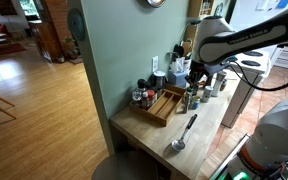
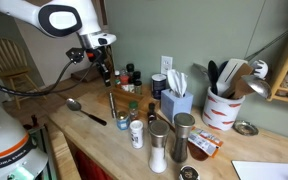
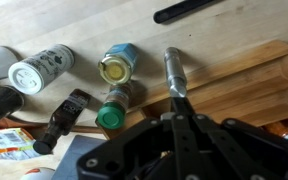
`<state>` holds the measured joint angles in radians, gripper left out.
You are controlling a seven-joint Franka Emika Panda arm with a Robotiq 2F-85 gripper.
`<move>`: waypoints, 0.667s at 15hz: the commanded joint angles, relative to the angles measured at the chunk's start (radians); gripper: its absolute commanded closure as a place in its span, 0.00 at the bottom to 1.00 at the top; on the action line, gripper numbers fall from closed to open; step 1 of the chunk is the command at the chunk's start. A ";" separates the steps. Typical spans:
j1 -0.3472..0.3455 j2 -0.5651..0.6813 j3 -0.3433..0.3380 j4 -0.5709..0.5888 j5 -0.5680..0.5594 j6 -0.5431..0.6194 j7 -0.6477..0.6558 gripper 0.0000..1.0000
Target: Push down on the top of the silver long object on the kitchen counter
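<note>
**Above the wooden tray: press on silver long object, aligned but push not confirmed**

- Item: silver long object (image 3: 173,68), a slim metal cylinder.
- Location: on the pale wood desk (image 2: 92,128), against the edge of the wooden tray (image 3: 254,85) and just beside a green-capped bottle (image 3: 109,118).
- Tool (image 3: 180,116): fingers drawn together with nothing held, lined up directly over the object's top end. Contact cannot be told from any view.
- Status (judged): approach and alignment are done. The downward push is still to do, or is barely starting.
- Also present: a spoon (image 2: 84,110), lying well apart on the desk.
</note>
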<state>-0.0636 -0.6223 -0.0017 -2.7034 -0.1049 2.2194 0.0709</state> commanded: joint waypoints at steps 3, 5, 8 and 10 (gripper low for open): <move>0.015 0.033 -0.021 -0.030 0.031 0.047 -0.030 1.00; 0.012 0.042 -0.019 -0.034 0.030 0.057 -0.030 1.00; 0.010 0.053 -0.021 -0.042 0.032 0.075 -0.029 1.00; 0.010 0.058 -0.022 -0.048 0.033 0.092 -0.029 1.00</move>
<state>-0.0632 -0.5721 -0.0071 -2.7272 -0.0949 2.2634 0.0617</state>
